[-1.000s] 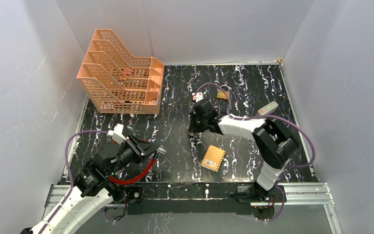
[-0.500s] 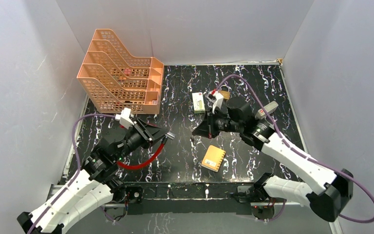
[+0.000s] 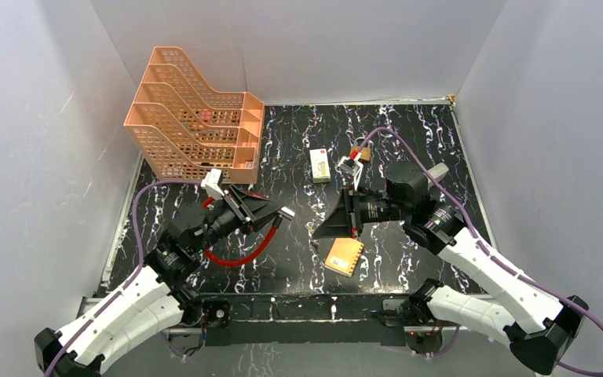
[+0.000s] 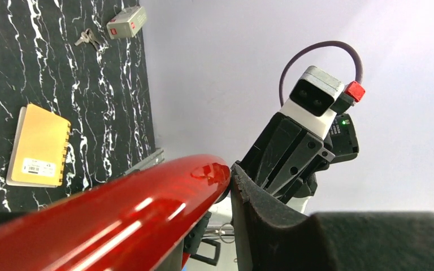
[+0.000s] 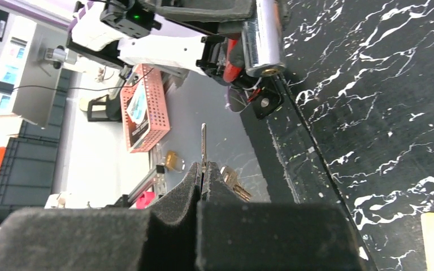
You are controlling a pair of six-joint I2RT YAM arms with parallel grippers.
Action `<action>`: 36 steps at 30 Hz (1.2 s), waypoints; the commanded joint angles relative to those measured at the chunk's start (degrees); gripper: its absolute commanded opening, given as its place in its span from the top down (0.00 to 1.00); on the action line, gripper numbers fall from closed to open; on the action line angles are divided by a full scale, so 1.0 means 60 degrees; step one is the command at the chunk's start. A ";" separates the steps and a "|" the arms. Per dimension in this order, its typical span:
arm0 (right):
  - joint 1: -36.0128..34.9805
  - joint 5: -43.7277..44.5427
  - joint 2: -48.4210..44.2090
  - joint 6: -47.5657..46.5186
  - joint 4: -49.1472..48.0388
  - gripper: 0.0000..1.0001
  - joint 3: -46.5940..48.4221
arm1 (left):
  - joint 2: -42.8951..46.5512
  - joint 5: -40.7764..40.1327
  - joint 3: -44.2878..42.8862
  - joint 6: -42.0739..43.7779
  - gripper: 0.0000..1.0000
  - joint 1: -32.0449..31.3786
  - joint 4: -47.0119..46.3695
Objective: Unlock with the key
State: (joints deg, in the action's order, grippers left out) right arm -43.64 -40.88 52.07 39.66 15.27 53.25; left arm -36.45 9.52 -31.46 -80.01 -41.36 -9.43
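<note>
Between the foam pads (image 5: pixel 175 195) of the right jaws, the key (image 5: pixel 203 141) is sitting pinched by its head, with its blade projecting straight out past the pad tips. The right jaws are pressing tight on it, and no gap is showing between the pads. A second key (image 5: pixel 234 183) is hanging loose beside the pads. The held key is hovering above the middle of the bench (image 3: pixel 408 126), nearer the near edge than the far edge, and is pointing toward the left edge. Facing it, the left jaws are gripping the red cable loop (image 3: pixel 239 253) just behind its metal end (image 3: pixel 285 213). That end is pointing toward the key, near it but apart. An orange notebook (image 3: pixel 344 255) is lying flat just beside the right jaws, toward the near edge. The brass padlock (image 3: pixel 361 154) and a small box (image 3: pixel 319 165) are resting toward the far edge. An orange file tray (image 3: pixel 196 118) is occupying the far-left corner.
</note>
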 commanded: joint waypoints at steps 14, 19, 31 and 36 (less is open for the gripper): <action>-0.0031 -0.2232 0.0489 0.1460 -0.0412 1.00 0.0262 | 0.0689 0.1014 0.1009 -0.1878 1.00 0.0042 -0.1872; -0.0027 -0.2689 0.0734 0.1305 -0.0152 1.00 0.0292 | 0.0500 0.1538 0.1098 -0.1993 1.00 0.0040 -0.2509; -0.0022 -0.2898 0.1286 0.1003 0.0088 1.00 0.0399 | 0.0041 0.2319 0.0663 -0.1613 1.00 0.0039 -0.2769; -0.0024 -0.2680 0.1409 0.0751 0.0378 1.00 0.0587 | 0.0269 0.2325 0.0687 -0.1547 1.00 0.0039 -0.2473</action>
State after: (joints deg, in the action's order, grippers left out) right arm -43.64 -56.31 60.29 46.09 17.08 53.39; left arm -36.64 21.21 -24.36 -89.97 -41.36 -22.22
